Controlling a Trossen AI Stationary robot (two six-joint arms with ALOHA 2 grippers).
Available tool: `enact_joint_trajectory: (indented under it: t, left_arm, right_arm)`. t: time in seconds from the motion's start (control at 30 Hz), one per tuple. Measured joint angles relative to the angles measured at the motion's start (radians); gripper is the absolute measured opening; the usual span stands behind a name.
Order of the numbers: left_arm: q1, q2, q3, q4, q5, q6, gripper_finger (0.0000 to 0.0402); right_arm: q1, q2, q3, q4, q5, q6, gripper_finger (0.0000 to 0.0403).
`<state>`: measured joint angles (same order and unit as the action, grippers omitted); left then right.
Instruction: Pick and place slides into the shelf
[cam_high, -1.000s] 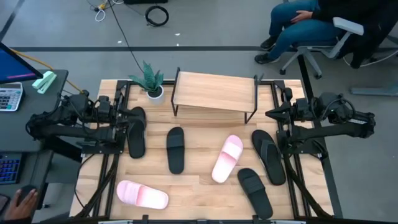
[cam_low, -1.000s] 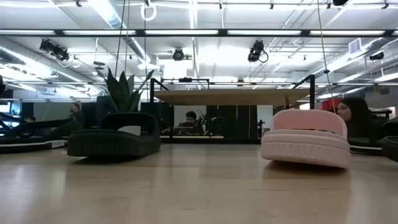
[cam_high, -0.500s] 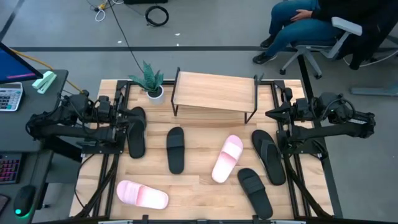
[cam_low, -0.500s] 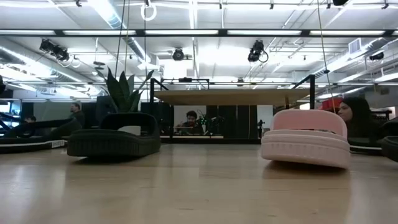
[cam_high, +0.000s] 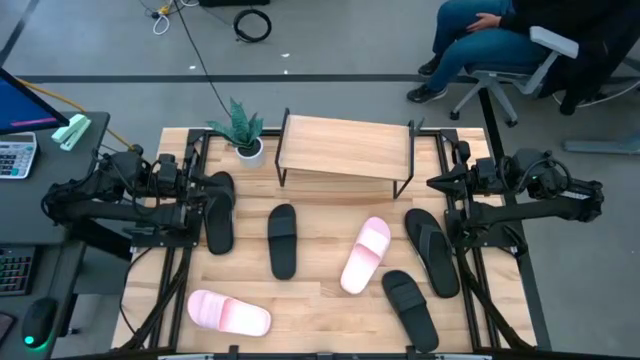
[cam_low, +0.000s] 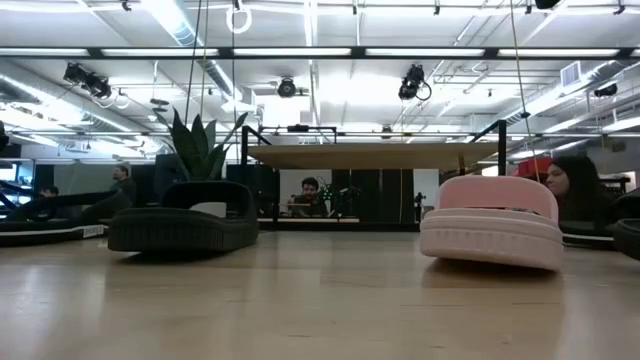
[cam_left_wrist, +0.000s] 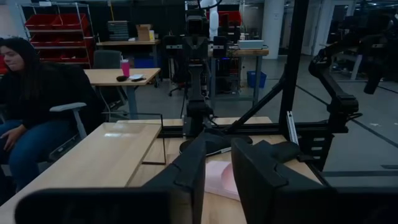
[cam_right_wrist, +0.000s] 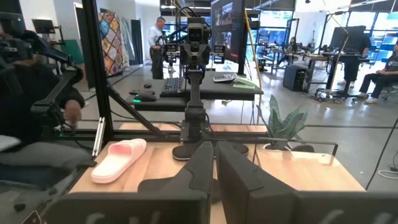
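Observation:
The shelf (cam_high: 345, 150), a light wood board on a thin black frame, stands at the table's back middle with nothing on it. Black slides lie flat at the left (cam_high: 218, 212), centre (cam_high: 283, 240), right (cam_high: 432, 250) and front right (cam_high: 410, 308). One pink slide (cam_high: 365, 254) lies mid-right, another (cam_high: 229, 313) at the front left. My left gripper (cam_high: 200, 190) rests at the table's left edge, its fingers (cam_left_wrist: 189, 171) a narrow gap apart and holding nothing. My right gripper (cam_high: 437, 183) rests at the right edge, shut and empty (cam_right_wrist: 214, 148).
A potted plant (cam_high: 240, 128) stands just left of the shelf. A person sits on a wheeled chair (cam_high: 500, 50) beyond the back right corner. A desk with a calculator (cam_high: 15, 155) is at the far left. Black arm frames run along both table sides.

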<state>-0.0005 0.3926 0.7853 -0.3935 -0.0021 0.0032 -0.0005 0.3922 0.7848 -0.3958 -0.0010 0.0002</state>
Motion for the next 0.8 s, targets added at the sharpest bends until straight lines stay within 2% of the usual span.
enact_joint_trajectory:
  t: [0.8]
  left_arm:
    - [0.0, 0.0, 0.0, 0.0, 0.0, 0.0, 0.0089]
  right_arm:
    - [0.0, 0.0, 0.0, 0.0, 0.0, 0.0, 0.0027]
